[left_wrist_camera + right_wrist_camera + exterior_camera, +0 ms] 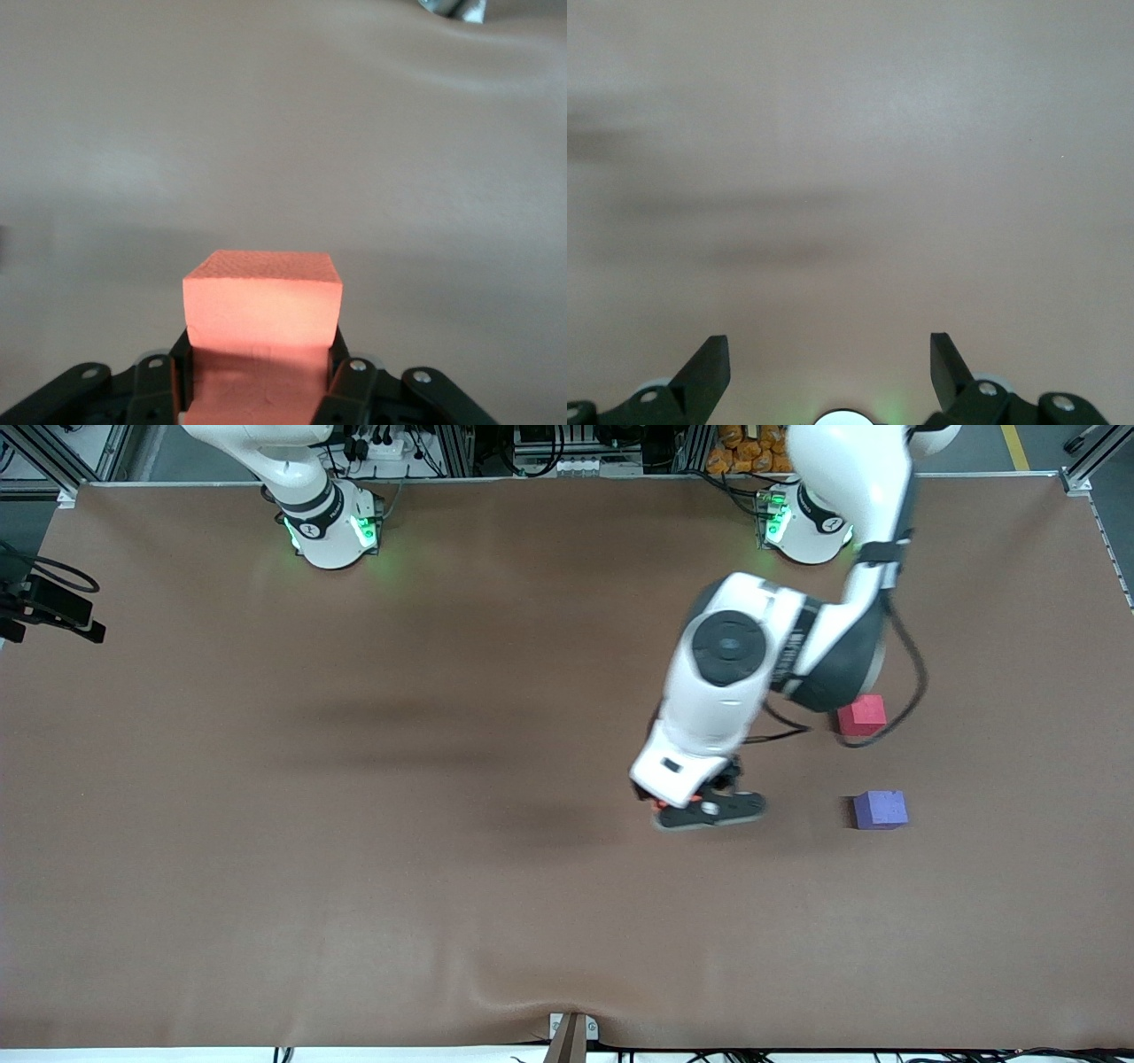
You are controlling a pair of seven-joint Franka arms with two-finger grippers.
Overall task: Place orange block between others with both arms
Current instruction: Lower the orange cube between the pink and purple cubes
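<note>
My left gripper (261,390), clamped on the small matte bright-orange foam cube (263,305) above bare table, should carry it level between the pinkish-red cube (863,715) and purple-blue cube (881,810); my right gripper (830,367) waits, spread wide.

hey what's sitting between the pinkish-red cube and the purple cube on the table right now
Nothing: in the front view the stretch of brown table between the pinkish-red cube and the purple cube is bare. The orange block is clamped in the left tool.
</note>
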